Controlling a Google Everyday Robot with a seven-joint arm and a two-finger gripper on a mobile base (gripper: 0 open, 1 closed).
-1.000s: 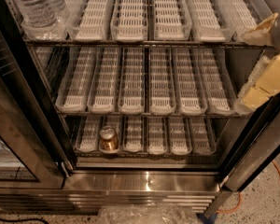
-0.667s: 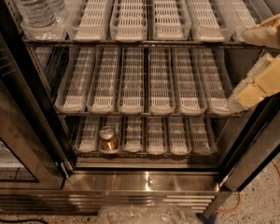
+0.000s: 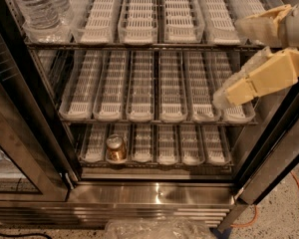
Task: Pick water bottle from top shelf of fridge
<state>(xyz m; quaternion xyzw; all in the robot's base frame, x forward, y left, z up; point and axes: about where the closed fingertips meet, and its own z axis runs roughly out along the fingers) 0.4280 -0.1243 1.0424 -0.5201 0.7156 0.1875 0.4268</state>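
1. The fridge (image 3: 154, 194) stands with its glass door (image 3: 20, 148) swung out to the right of the top shelf, so the racks are open to reach.
2. The top shelf (image 3: 139, 46) runs across the upper part of the view. Its clear lane trays (image 3: 142, 14) lie side by side, their long sides running back from the shelf's front rail.
3. The gripper (image 3: 230, 62) hangs at the right end of the top shelf, out in front of its rail. Its two fingers are spread wide with nothing between them. The upper finger (image 3: 261, 26) sits level with the shelf, and the lower one (image 3: 259, 81) dips in front of the rack underneath.
4. The water bottle (image 3: 40, 9) stands upright at the front of the leftmost lane of the top shelf, its top cut off by the edge of the view. From the gripper it lies far to the left and a little higher, with the shelf's whole width between them. Its long axis is vertical, so a level, side-on grasp looks the likely fit. The coming move is judged to be chiefly a sideways travel leftward along the rail.
5. An amber jar (image 3: 115, 147) sits two racks below the top shelf, towards the left, well clear of that path.
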